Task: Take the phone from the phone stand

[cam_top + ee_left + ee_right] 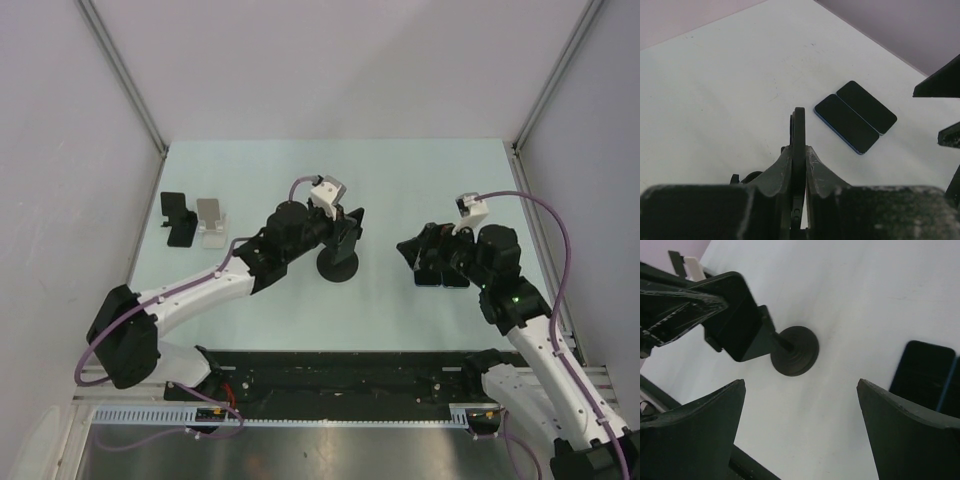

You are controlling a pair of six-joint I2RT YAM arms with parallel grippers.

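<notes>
A black phone stand with a round base stands mid-table; it also shows in the right wrist view. A dark phone sits upright at the stand's top. My left gripper is shut on this phone; in the left wrist view the phone is seen edge-on between the fingers of the left gripper. My right gripper is open and empty to the right of the stand, its fingers wide apart in the right wrist view.
Two dark phones lie flat side by side on the table under my right wrist; they also show in the left wrist view. A small black stand and a light grey stand sit at the far left.
</notes>
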